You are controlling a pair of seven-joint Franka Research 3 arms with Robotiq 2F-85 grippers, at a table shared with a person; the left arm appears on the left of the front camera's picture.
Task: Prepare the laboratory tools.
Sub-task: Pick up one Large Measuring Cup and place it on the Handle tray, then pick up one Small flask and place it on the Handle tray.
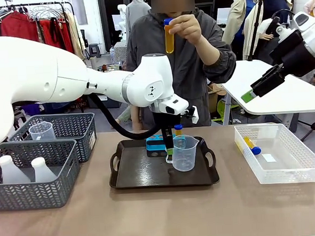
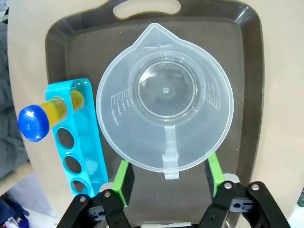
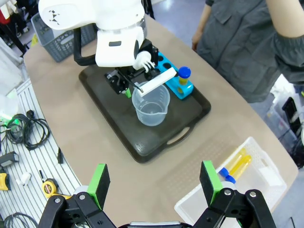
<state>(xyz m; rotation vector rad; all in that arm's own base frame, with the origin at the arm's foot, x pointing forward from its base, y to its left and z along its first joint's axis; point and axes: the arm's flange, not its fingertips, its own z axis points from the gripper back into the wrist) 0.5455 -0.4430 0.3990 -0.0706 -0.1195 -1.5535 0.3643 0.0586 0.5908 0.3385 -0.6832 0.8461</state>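
- Standing upright on the dark plastic tray (image 2: 76, 52), the clear plastic handled measuring beaker (image 2: 165, 97) points its handle straight back at the left gripper (image 2: 166, 164), spout away.
- That gripper's jaws are spread, one green pad either side of the handle, pinching nothing.
- Just beside the beaker, the small blue four-hole rack (image 2: 83, 142) holds one blue-capped tube of yellow liquid (image 2: 40, 118) in an end hole.
- The right gripper (image 3: 153, 172) hangs well apart, jaws wide, nearer the clear rectangular plastic bin (image 1: 278, 164).
- The left wrist view gives the handle's line; the front view adds a person's hand (image 1: 187, 28) raising another tube (image 1: 168, 38).
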